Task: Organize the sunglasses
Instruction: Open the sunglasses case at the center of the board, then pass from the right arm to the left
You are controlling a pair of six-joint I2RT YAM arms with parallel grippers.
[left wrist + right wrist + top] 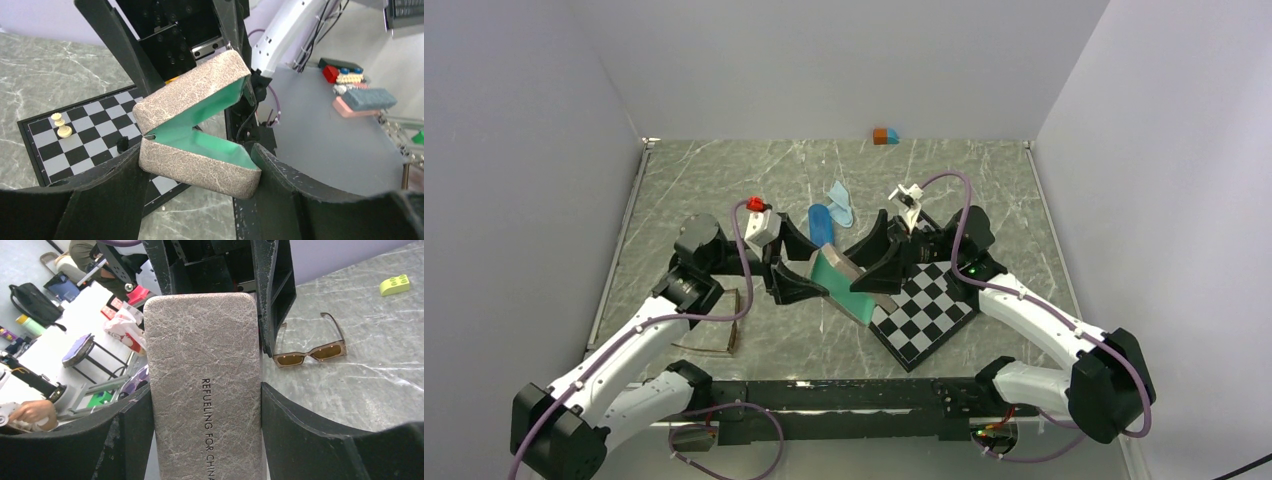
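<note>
A grey textured glasses case [844, 282] with a green lining hangs open between both grippers over the edge of the chessboard. My left gripper [807, 268] is shut on its lower half [200, 167]. My right gripper [876, 257] is shut on its lid [202, 390], which has printed lettering. The case interior shows empty in the left wrist view. The brown-framed sunglasses [714, 327] lie unfolded on the table under my left arm, and they also show in the right wrist view [310, 351]. The purple pair is out of view.
A chessboard [929, 315] lies under the right arm, with a pale piece and a black one on it. A blue capsule case [821, 222] and light-blue cloths [840, 200] lie behind the grippers. An orange and blue block [885, 136] sits at the back wall. A yellow-green brick [394, 285] is beyond the sunglasses.
</note>
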